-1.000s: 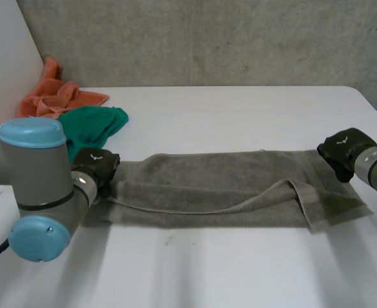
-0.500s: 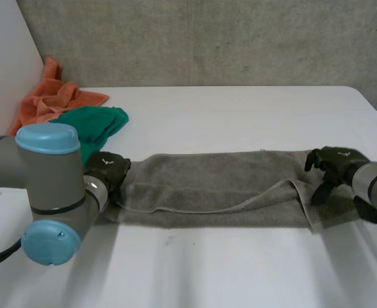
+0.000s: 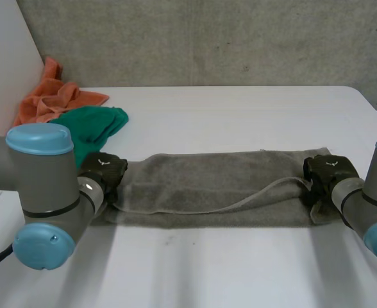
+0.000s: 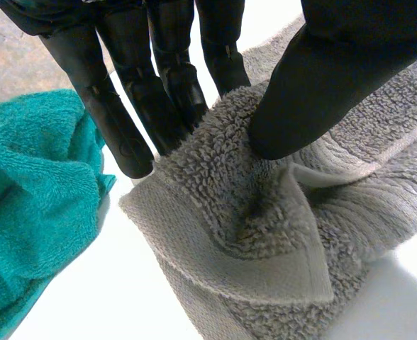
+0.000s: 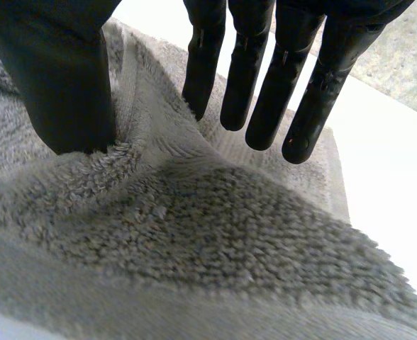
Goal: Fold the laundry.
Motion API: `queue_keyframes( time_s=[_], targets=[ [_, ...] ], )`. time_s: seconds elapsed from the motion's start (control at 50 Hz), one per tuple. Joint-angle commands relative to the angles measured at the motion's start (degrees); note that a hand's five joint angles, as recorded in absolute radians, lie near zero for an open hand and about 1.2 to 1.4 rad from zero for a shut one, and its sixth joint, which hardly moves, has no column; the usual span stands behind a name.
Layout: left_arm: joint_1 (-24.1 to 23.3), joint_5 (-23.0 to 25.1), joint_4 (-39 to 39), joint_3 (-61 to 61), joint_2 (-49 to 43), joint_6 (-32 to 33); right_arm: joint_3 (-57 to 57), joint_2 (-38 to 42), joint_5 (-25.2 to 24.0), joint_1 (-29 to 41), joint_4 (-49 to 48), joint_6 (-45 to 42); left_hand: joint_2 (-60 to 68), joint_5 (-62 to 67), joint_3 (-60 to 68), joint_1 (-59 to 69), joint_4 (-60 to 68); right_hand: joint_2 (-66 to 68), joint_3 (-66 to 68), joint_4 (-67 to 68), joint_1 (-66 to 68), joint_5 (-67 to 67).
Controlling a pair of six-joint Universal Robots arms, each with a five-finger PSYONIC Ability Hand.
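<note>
Towel [image 3: 208, 186] lay stretched across the table [image 3: 240, 109] as a long band. Left hand [image 3: 104, 172] pinched a raised fold at one end between thumb and straight fingers. Right hand [image 3: 326, 174] pinched the opposite end likewise. Green cloth [image 3: 92, 125] lay just beside the left hand.

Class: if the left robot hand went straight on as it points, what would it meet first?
The left robot hand would meet the grey towel, bunched at its fingertips; probably table beneath.
</note>
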Motion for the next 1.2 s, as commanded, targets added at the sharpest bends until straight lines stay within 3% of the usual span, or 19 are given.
queue_keyframes(
  time_s=[0.02,0.06,0.2,0.3,0.46,0.54,0.68,0.82,1.02,1.04,1.06,1.14,1.2],
  targets=[
    [-0.02,-0.08,-0.01,-0.14,0.95,0.0,1.12,-2.22,-0.72,-1.07,0.89,-3.34,11.35,12.86,11.47,16.29,11.09,17.85,17.91,17.95,24.11,19.33],
    [-0.1,-0.08,-0.01,-0.23,1.38,0.0,1.12,-2.48,-0.89,-1.24,0.98,-4.73,11.35,12.86,11.47,16.29,11.09,37.21,37.27,37.31,43.47,38.69],
    [-0.37,0.01,-0.36,-2.42,3.67,0.0,2.53,-5.98,-4.67,-4.49,4.92,-14.39,11.35,12.86,11.47,16.29,11.09,37.34,37.41,37.44,43.61,38.83],
    [-0.54,0.09,-3.6,-6.28,8.58,1.05,2.35,-14.51,-7.57,-6.33,17.37,-29.75,11.35,12.86,11.47,16.29,11.09,37.34,37.41,37.44,43.61,38.83],
    [-1.68,1.76,-12.92,-9.63,13.86,1.05,1.13,-15.4,-7.92,-11.96,31.81,-45.95,11.35,12.86,11.47,16.29,11.09,37.34,37.41,37.44,43.61,38.83],
    [-2.3,2.47,-11.61,-7.79,13.34,1.06,-2.82,-14.09,-7.58,-11.88,29.02,-46.67,11.35,12.86,11.47,16.29,11.09,37.34,37.41,37.44,43.61,38.83],
    [-1.69,1.24,-3.71,1.86,3.87,1.06,-14.77,-1.62,-6.87,-5.91,20.58,-46.58,11.35,12.86,11.47,16.29,11.09,37.34,37.41,37.44,43.61,38.83],
    [-1.42,-4.2,-2.47,11.09,-5.89,1.67,-26.9,10.5,-5.73,-2.04,16.81,-47.19,11.35,12.86,11.47,16.29,11.09,37.34,37.41,37.44,43.61,38.83],
    [-1.42,-5.09,-0.01,17.96,-11.53,2.64,-37.19,20.63,-3.71,0.6,8.98,-46.85,11.35,12.86,11.47,16.29,11.09,37.34,37.41,37.44,43.61,38.83],
    [-1.42,-5.18,0.43,18.23,-11.71,2.64,-37.81,20.72,-3.01,0.6,8.02,-46.67,10.04,11.55,10.16,14.98,9.78,37.34,37.41,37.44,43.61,38.83],
    [-1.34,-5.09,1.56,18.49,-11.71,2.55,-38.42,20.81,-1.87,0.69,6.44,-46.5,-9.29,-7.78,-9.17,-4.35,-9.55,37.34,37.41,37.44,43.61,38.83],
    [-1.42,-5.53,2.89,18.32,-11.36,2.55,-38.78,20.72,0.68,0.69,2.66,-46.32,-58.65,-57.14,-58.53,-53.71,-58.91,-29.34,-29.28,-29.24,-23.08,-27.86],
    [-1.42,-5.88,2.89,18.32,-11.01,2.37,-39.3,20.37,1.65,0.6,0.9,-45.62,-57.76,-56.24,-57.64,-52.82,-58.02,-32.66,-32.59,-32.56,-26.39,-31.17]
  ],
)
